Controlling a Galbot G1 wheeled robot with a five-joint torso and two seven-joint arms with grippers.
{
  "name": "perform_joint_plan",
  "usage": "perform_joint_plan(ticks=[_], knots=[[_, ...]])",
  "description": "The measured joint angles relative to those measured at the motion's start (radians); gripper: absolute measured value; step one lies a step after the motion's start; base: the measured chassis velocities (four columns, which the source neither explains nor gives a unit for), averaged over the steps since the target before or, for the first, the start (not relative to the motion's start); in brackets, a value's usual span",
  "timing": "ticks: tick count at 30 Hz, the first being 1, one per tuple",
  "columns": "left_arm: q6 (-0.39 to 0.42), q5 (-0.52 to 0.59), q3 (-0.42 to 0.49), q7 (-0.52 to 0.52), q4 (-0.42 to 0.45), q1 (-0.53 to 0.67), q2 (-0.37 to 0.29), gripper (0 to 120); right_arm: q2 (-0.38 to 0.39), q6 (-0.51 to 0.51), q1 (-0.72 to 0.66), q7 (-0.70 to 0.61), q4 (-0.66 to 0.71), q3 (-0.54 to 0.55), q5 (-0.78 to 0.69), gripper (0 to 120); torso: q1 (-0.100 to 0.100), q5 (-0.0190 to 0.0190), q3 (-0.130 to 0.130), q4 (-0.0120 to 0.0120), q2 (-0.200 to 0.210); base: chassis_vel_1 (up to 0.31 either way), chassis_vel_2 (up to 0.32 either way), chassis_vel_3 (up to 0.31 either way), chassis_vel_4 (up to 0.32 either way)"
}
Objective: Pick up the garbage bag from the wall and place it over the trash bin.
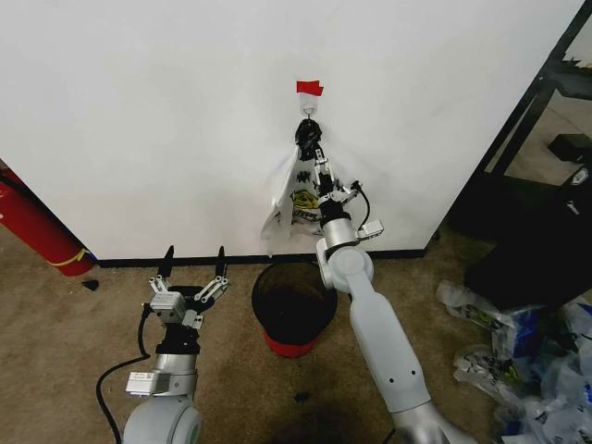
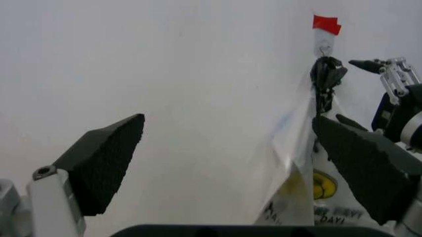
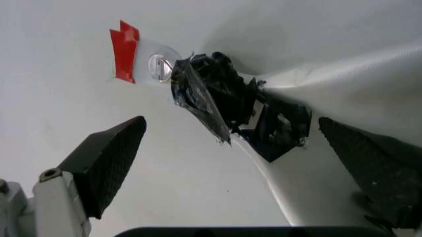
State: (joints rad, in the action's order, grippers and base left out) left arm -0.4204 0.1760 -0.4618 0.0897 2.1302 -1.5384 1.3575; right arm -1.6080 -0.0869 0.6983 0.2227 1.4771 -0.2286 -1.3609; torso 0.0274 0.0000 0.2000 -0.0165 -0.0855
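At far left a red cylinder [image 1: 37,227] leans at the foot of the wall [image 1: 148,111]. Next, the left gripper [image 1: 195,274] hovers well above the floor just left of the bin [image 1: 293,305], jaws spread and holding nothing; it looks idle. The one black mesh bin stands at the baseboard, directly under the bag [image 1: 294,196].

One bag hangs on the wall from a single hook [image 3: 160,67] under one strip of red tape [image 1: 310,88], its dark knotted top [image 3: 231,106] gathered at the hook. It is white with yellow print, not clear with blue patches.

The right gripper [image 1: 319,176] is raised against the bag just below the knot, jaws spread either side of it, not yet closed.

The step in hand seems to be the pick-up. The next move likely calls for closing on the knot, then lifting it clear of the hook.

Crumpled plastic [image 1: 518,351] lies on the floor at far right.
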Motion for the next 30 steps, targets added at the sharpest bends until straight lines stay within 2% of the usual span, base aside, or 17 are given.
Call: perform_joint_plan(ticks=[8,19,26,30], knots=[[-0.001,0.002,-0.004,0.004,0.005,0.002,-0.004,100,-0.002,0.002,-0.017,0.05,-0.068,-0.012,0.037,73,0.0,0.0,0.0,0.0,0.0,0.0,0.0,0.0,0.0],[-0.009,0.005,-0.011,0.012,0.008,-0.01,-0.007,100,-0.001,0.004,-0.046,0.1,-0.136,-0.028,0.06,72,0.0,0.0,0.0,0.0001,0.0,0.0,0.0,0.0,0.0],[-0.009,0.001,-0.01,0.012,0.012,-0.011,-0.006,100,-0.001,0.005,-0.058,0.114,-0.15,-0.031,0.084,60,0.0,0.0,0.0,0.0,0.0,0.0,0.0,0.0,0.0],[-0.009,-0.002,-0.012,0.011,0.021,-0.018,-0.006,100,0.0,0.005,-0.07,0.12,-0.163,-0.034,0.095,58,0.0,-0.0001,0.0,0.0,0.0,0.0,0.0,0.0,0.0]])
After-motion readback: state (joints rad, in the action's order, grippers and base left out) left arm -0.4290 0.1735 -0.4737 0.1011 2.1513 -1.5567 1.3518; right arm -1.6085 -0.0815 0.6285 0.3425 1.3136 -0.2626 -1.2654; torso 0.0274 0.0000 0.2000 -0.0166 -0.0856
